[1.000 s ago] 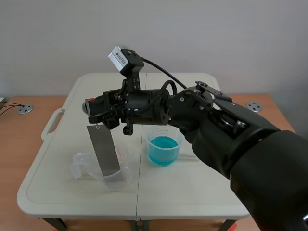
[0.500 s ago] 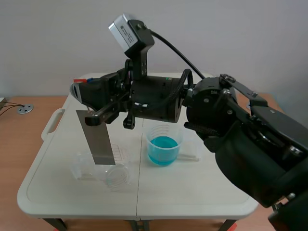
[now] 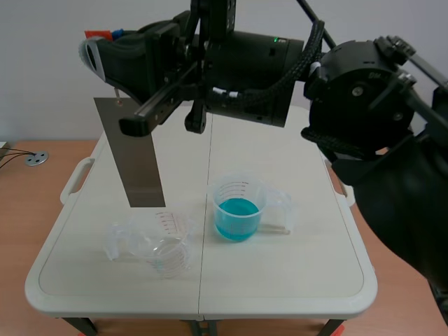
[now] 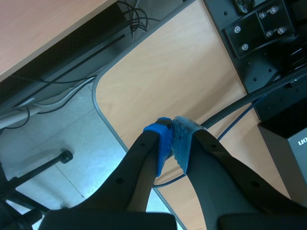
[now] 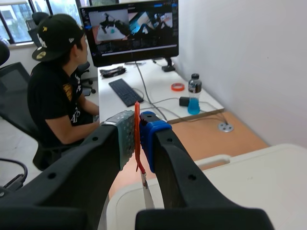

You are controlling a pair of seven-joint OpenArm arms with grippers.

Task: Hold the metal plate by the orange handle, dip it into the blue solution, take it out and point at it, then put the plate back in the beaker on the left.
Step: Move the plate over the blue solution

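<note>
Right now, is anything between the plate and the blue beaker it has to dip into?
Nothing visible. The plate hangs free in the right gripper, above the clear beaker. The blue beaker stands open beside that one, with only bare table between them.

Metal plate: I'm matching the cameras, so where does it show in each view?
Scene view: the metal plate hangs over the empty beaker.
Left wrist view: not in it.
Right wrist view: edge-on under the orange handle, in the right gripper.
Shared landmark: the white table, scene and right wrist views.
</note>
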